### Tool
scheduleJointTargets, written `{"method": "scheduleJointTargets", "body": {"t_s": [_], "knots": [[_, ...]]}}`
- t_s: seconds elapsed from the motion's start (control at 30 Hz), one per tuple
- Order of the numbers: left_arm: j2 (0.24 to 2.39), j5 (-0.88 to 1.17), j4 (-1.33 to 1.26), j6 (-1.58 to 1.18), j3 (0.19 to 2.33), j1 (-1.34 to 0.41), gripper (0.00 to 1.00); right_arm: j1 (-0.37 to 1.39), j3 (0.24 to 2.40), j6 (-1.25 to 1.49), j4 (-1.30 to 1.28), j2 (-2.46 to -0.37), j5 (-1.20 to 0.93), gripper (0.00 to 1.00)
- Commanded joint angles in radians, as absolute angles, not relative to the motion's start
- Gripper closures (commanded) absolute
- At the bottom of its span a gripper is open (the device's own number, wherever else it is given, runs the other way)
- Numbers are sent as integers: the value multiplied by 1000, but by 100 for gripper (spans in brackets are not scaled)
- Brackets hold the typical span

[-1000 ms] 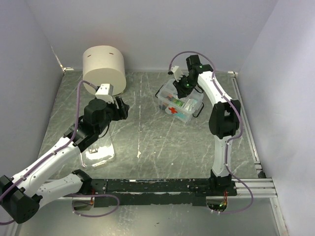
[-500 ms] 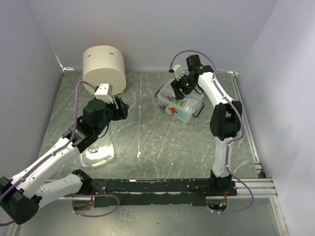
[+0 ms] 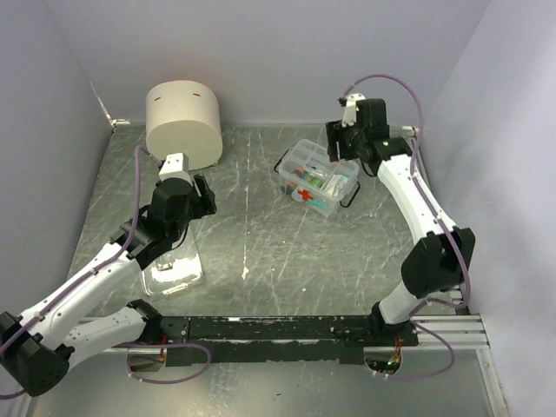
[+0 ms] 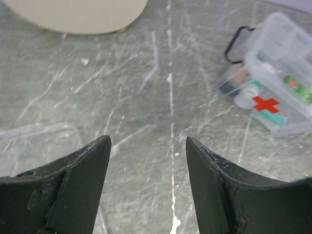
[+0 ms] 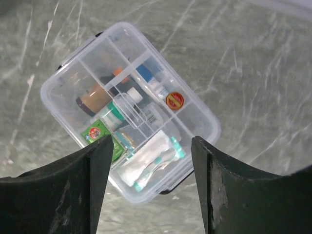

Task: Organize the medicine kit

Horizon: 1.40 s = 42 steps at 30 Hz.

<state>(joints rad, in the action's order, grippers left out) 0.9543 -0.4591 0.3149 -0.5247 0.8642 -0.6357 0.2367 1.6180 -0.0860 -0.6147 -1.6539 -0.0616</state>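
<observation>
The medicine kit (image 3: 317,178) is a small clear box with a red cross on its side and black handles, standing lidless toward the back of the table, a little right of the middle. In the right wrist view the kit (image 5: 129,107) holds a brown bottle, a green packet, a round red tin and white sachets in its compartments. My right gripper (image 3: 341,144) hovers above the kit's far right side, open and empty (image 5: 152,141). My left gripper (image 3: 206,196) is open and empty over bare table at the left (image 4: 147,141), with the kit (image 4: 278,73) well off to its right.
A large cream cylinder (image 3: 182,122) stands at the back left. A clear plastic lid (image 3: 174,269) lies flat under the left arm. A black rail (image 3: 287,330) runs along the near edge, and walls close in the table on three sides.
My right gripper has opened, risen out of the kit and drawn back toward the far right. The left gripper has shifted slightly left.
</observation>
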Motion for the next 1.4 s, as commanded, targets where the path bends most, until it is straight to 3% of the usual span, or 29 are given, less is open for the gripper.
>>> {"method": "scheduleJointTargets", "body": {"t_s": [0.0,0.13,0.43,0.67,1.1,1.37], "knots": [[969,-552,441,-659,863,-634,26,235,1424,284,-456,-1561,131,38],[976,-610,480,-756,823,-627,25,234,1296,489,-475,-1519,293,41],[1092,-562,477,-770,817,-558,25,172,1220,653,-373,-1567,241,50],[1132,-467,419,-742,821,-484,25,136,1255,664,-345,-1656,215,52],[1180,-440,408,-791,794,-443,24,109,1213,526,-319,-1686,55,74],[1200,-426,404,-810,771,-442,24,110,1158,451,-314,-1632,-87,76]]}}
